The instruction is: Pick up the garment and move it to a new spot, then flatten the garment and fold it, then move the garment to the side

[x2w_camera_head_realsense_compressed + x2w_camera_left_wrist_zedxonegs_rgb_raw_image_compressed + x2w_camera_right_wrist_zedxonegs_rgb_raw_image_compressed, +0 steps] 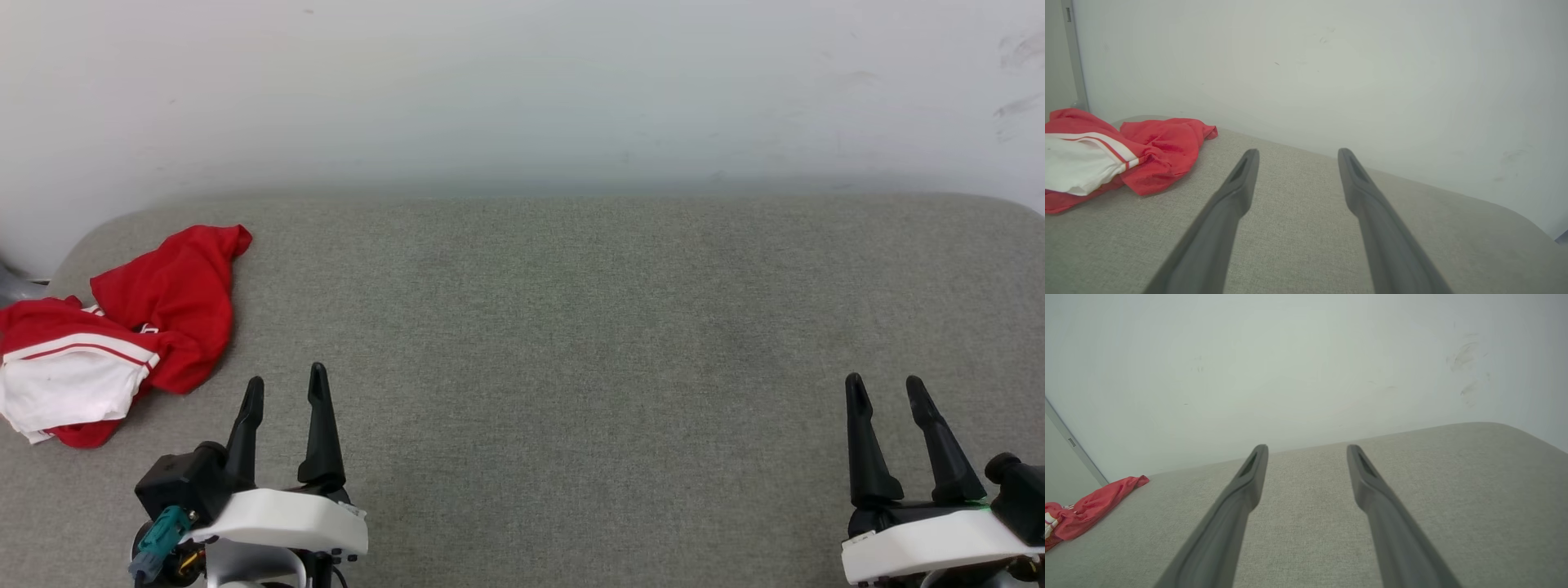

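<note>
Both of our grippers are raised over the grey cushioned surface [571,343]. The left gripper [286,374] and the right gripper [883,379] each have their two fingers spread wide and hold nothing. The garment [163,314] lies crumpled at the far left end of the surface, near the wall [522,82], just beyond the left gripper and not touching it. We judge that the first step, the picking up, is not yet begun. For the next move, we think the left arm must reach forward and leftward, come down on a raised red fold, and close there.
</note>
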